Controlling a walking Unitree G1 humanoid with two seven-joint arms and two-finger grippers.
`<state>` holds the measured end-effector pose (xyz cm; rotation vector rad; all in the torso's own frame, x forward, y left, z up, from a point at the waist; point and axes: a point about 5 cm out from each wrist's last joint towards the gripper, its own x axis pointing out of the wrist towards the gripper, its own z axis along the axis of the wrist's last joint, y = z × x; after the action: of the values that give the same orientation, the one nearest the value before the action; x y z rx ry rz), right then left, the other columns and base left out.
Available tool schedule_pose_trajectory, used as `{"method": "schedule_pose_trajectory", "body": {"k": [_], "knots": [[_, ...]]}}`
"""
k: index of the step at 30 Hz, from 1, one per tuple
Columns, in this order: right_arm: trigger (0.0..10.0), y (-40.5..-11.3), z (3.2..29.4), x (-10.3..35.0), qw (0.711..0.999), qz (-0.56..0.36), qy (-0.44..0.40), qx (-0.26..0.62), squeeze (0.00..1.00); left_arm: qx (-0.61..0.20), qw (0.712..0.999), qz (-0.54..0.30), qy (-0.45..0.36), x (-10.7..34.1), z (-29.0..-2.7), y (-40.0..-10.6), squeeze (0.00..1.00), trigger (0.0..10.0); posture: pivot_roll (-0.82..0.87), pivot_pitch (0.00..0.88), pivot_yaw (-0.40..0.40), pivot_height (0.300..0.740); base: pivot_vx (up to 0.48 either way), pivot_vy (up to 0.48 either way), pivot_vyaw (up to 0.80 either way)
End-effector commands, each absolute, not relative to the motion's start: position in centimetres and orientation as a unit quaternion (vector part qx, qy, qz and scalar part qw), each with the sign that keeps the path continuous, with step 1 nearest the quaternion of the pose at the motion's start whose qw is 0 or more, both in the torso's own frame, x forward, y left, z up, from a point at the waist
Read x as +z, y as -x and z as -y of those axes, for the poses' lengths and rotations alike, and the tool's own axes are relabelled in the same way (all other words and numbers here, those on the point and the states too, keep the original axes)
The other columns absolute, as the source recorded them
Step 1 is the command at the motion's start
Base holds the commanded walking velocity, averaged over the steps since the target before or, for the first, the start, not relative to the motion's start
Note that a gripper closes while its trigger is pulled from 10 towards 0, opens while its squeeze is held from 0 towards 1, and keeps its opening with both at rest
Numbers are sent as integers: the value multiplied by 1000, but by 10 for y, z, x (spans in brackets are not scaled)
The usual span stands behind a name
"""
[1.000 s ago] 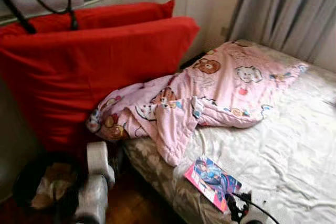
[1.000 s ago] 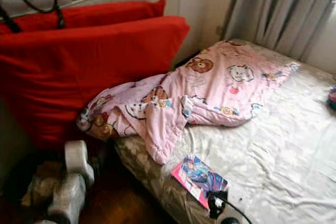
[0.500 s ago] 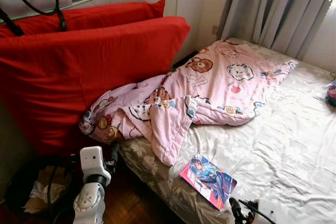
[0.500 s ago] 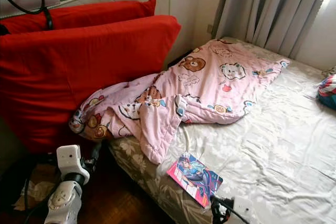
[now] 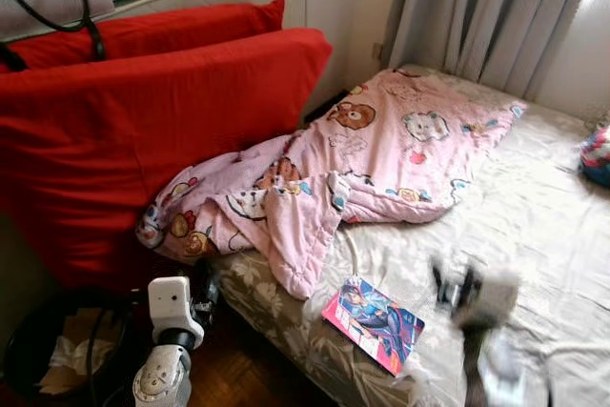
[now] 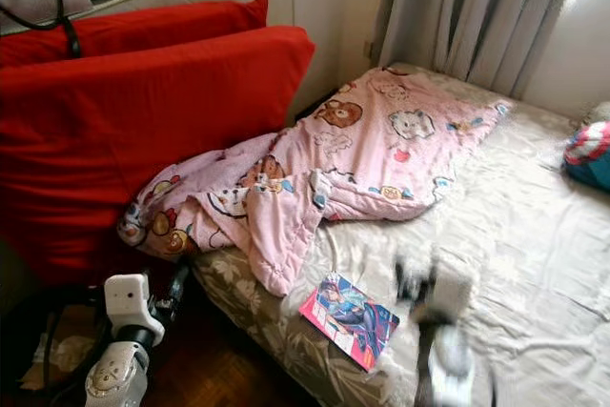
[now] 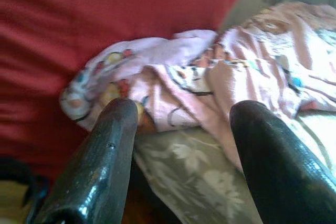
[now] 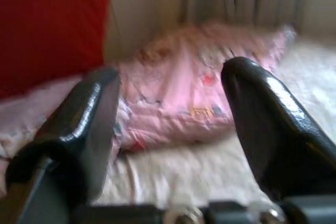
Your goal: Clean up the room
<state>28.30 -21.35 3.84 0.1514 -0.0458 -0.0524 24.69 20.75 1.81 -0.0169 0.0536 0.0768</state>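
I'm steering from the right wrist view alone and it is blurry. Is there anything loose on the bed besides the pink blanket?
Observer: Yes. A colourful book lies flat near the bed's edge, below the blanket's hanging corner.
Operator: How does my right gripper sit relative to it?
Observer: The right gripper is over the sheet just beside the book, on the curtain side, blurred.
Operator: And the left gripper?
Observer: The left gripper is low beside the bed, open, in front of the red pillow, with a dark bin on the floor next to it.
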Motion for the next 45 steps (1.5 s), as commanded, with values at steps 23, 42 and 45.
{"method": "schedule_pose_trajectory", "body": {"k": [23, 42, 45], "knots": [[10000, -244, 197, 6, 996, -54, -59, -29, 0, 21, 1000, -13, 11, 38, -210, -246, 0, 10000, -14, 0, -33, 697, 0, 0, 0], [10000, -243, 196, 4, 995, -74, -60, -33, 0, 13, 999, -26, 18, 39, -205, -242, 0, 10000, -21, 4, -39, 667, 0, 0, 0], [10000, -243, 194, 5, 996, -67, -59, -23, 0, 11, 999, -28, 21, 39, -203, -242, 0, 10000, -22, 4, -39, 667, 0, 0, 0]]}}
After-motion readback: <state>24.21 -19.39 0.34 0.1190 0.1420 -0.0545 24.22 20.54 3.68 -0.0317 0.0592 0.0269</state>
